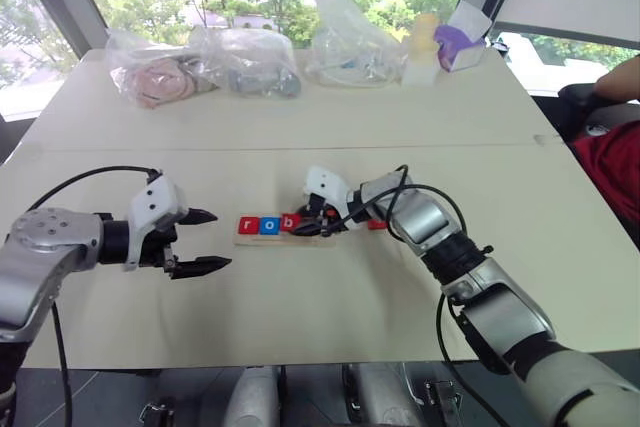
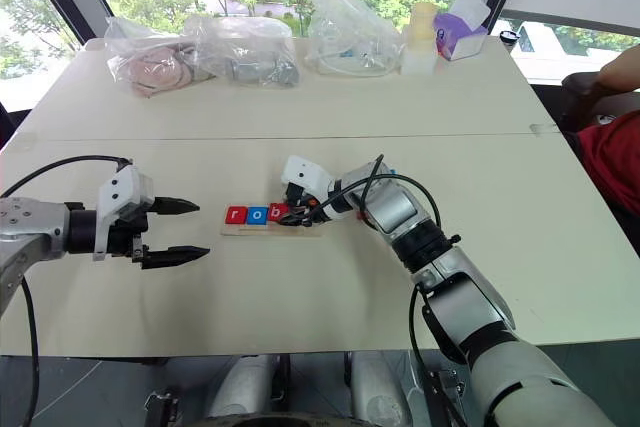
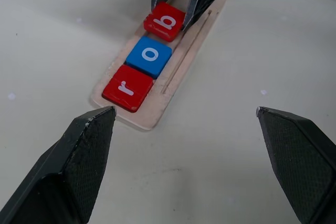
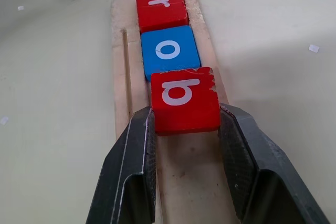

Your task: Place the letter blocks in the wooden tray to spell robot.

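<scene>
The wooden tray [image 3: 157,109], long, narrow and pale, lies flat just ahead of the left gripper [image 3: 186,116]. A red r block [image 3: 127,87] sits at its near end and a blue o block [image 3: 149,56] touches it. The red b block [image 4: 185,104], slightly tilted, is clamped between the right gripper [image 4: 186,129] fingers, right beside the o.

We see r block [image 4: 159,8] red, white letter | o block [image 4: 170,51] blue | b block [image 4: 184,99] red | tray [image 4: 122,77] pale wood | desk [image 1: 300,127] cream | claw fingers [image 4: 131,171] black
</scene>
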`<state>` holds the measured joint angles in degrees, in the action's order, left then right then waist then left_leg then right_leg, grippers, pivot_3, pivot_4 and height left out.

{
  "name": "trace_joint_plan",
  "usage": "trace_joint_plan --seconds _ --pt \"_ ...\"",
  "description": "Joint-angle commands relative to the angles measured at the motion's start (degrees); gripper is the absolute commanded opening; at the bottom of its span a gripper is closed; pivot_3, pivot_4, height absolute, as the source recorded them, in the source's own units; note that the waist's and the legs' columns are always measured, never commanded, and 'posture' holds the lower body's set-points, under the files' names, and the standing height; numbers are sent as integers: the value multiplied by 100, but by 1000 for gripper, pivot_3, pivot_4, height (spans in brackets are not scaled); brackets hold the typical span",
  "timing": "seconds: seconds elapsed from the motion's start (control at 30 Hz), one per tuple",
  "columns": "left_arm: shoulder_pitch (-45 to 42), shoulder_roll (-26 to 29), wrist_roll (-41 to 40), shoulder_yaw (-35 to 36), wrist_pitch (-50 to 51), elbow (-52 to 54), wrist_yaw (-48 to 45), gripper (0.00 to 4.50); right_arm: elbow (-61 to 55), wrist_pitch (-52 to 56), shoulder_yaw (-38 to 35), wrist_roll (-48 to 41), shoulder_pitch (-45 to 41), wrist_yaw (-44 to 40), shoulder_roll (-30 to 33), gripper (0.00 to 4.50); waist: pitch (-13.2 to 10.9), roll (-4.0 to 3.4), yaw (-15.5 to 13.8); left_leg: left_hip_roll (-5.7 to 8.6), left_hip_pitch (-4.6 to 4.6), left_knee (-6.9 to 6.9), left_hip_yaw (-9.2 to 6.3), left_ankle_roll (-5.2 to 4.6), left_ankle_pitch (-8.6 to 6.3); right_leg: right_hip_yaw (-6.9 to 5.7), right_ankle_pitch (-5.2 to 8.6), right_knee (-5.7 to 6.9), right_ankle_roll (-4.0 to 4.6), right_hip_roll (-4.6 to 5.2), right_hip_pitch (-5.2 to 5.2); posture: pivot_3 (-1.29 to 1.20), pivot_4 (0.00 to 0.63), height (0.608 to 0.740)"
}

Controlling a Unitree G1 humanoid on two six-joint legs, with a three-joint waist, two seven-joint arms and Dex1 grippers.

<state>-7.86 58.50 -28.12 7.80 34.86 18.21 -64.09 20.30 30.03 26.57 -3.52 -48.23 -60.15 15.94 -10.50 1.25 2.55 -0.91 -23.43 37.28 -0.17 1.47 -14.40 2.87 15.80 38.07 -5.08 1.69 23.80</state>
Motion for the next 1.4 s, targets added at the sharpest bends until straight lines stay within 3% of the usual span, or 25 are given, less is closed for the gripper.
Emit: trace_joint_plan --seconds 0.03,0.37,0.6,0.77,1.0,1.13,1.4 --pt "-25 64 -35 138 -12 142 16 4500 -177 -71 -92 -20 -132 -69 -66 1111 0 0 0 0 0 0 0 0 0 0 0 0 0 0 0 0 150 735" --pt "-31 60 18 89 -51 131 59 4500 25 -389 -33 187 -128 -76 -140 1111 0 0 2 0 0 -1 0 0 0 0 0 0 0 0 1 0 150 735" --pt "-20 44 104 52 -109 89 91 4500 114 -577 -112 273 -148 -40 -201 4475 0 0 1 0 0 -1 0 0 0 0 0 0 0 0 1 0 150 735" --pt "11 37 130 77 -108 116 89 4500 -109 -558 -294 173 -151 -42 -106 4475 0 0 1 0 0 -1 0 0 0 0 0 0 0 0 1 0 150 735" --pt "-403 -287 -430 130 216 376 170 4500 -1576 668 -1611 -275 391 883 404 4475 4 6 -81 3 -2 -1 -8 1 0 -4 0 -6 0 9 -5 0 150 735" --pt "-750 -543 -541 -176 313 463 227 4500 -2897 2055 -2368 -177 1327 2085 475 4475 4 6 -103 3 -2 -6 -7 1 -1 -2 0 -11 0 10 -6 0 150 735" --pt "-1160 -958 -141 -763 -75 147 301 4500 -5018 3640 -2755 -56 2978 3697 -100 4475 3 3 0 1 -2 -6 -4 2 0 6 0 0 1 -9 0 0 150 735"
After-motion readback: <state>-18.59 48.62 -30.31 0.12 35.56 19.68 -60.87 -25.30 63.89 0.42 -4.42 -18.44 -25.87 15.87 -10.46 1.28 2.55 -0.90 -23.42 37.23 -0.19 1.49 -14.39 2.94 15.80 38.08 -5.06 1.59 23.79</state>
